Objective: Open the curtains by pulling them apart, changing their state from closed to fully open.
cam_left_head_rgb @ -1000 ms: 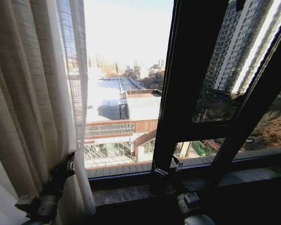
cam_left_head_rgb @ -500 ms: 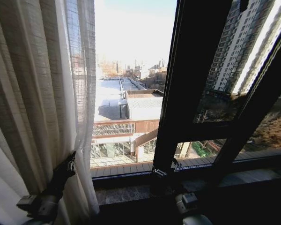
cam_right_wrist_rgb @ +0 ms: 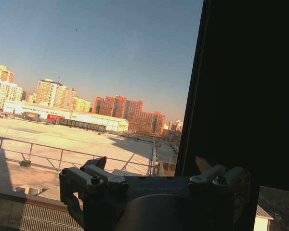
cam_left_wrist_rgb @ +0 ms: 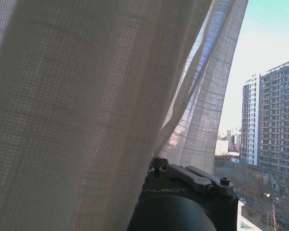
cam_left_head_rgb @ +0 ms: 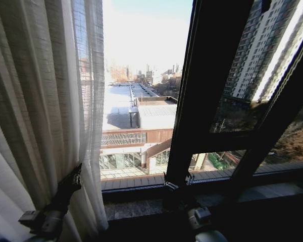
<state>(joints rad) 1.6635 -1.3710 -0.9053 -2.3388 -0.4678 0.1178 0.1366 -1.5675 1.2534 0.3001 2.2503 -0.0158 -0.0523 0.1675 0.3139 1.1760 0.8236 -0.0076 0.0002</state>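
A sheer off-white curtain [cam_left_head_rgb: 40, 101] hangs bunched in long pleats at the left of the window, and its free edge falls beside the bare glass. My left gripper [cam_left_head_rgb: 74, 176] reaches up from the lower left and is pressed into the folds low down, shut on the curtain. In the left wrist view the curtain [cam_left_wrist_rgb: 86, 96] drapes right over one side of the gripper body. My right gripper [cam_left_head_rgb: 179, 182] stands open at the foot of the dark window frame bar [cam_left_head_rgb: 207, 75], with nothing between its fingers [cam_right_wrist_rgb: 89, 175].
A stone sill [cam_left_head_rgb: 272, 191] runs under the window close in front of both arms. The thick dark frame bar and a slanted bar [cam_left_head_rgb: 278, 116] stand right of the open pane. Rooftops and tower blocks lie outside.
The whole head view is nearly unchanged. The curtain's free edge now hangs slightly closer to the dark frame bar. Both grippers keep their places.
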